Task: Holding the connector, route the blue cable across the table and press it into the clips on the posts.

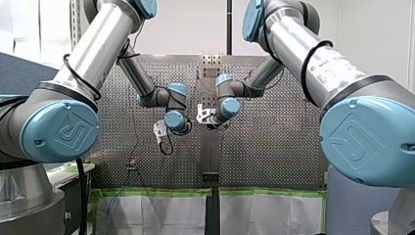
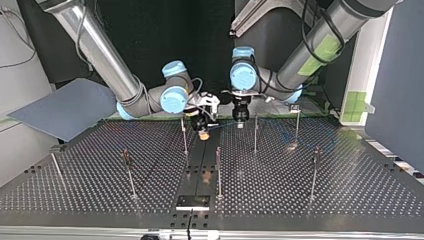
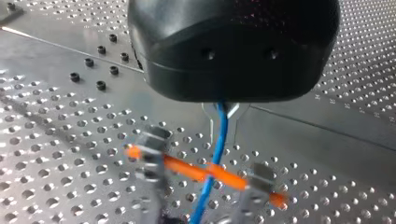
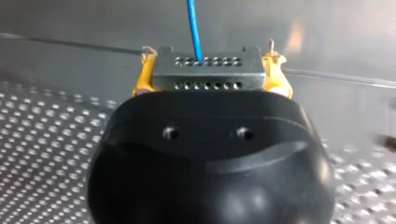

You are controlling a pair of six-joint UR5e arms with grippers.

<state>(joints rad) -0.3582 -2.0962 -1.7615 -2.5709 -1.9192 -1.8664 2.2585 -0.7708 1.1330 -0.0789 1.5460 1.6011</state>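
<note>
From my station I count two silver arms with blue joint caps and two grippers: my left gripper and my right gripper. There is one thin blue cable, one grey rectangular connector with two rows of small holes, one perforated metal table, and seven thin upright metal posts standing on it in the top view.

Pale wall, dark backdrop, tilted grey-blue board, green-taped plastic sheeting
</note>
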